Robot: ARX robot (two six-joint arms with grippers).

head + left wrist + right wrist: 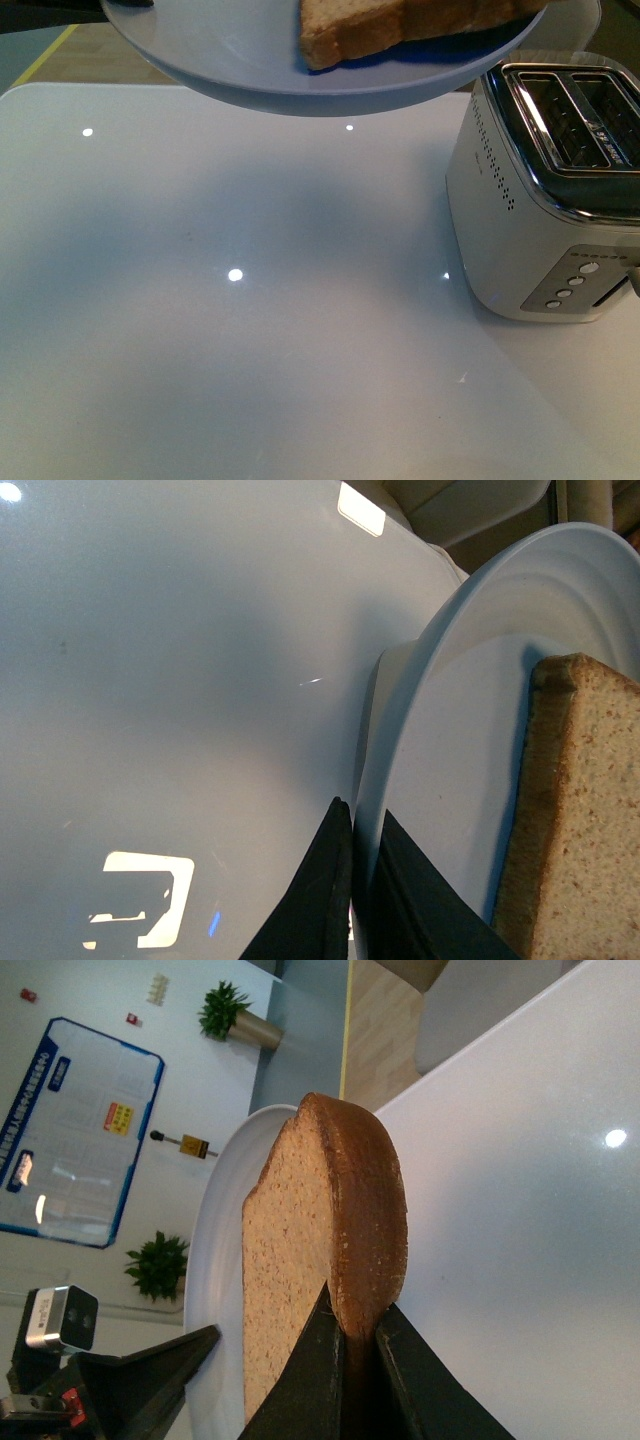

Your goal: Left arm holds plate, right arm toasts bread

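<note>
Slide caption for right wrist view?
Right claw pinches the brown-crusted bread slice by its edge on the round pale blue-grey plate.

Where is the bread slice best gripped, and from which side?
Pinch the bread across its thickness at the crust, from the robot's right, as the right gripper does: the slice is broad and thin, and the left gripper holds the plate at its other side.

Likely lab: noticeboard [75, 1130], warning sign [192, 1147]

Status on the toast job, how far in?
Done: left end effector clamps the plate rim, plate raised above the table. In hand: right end effector pinches the bread crust, slice not yet off the plate. Left: drop it into the toaster, slots empty.
</note>
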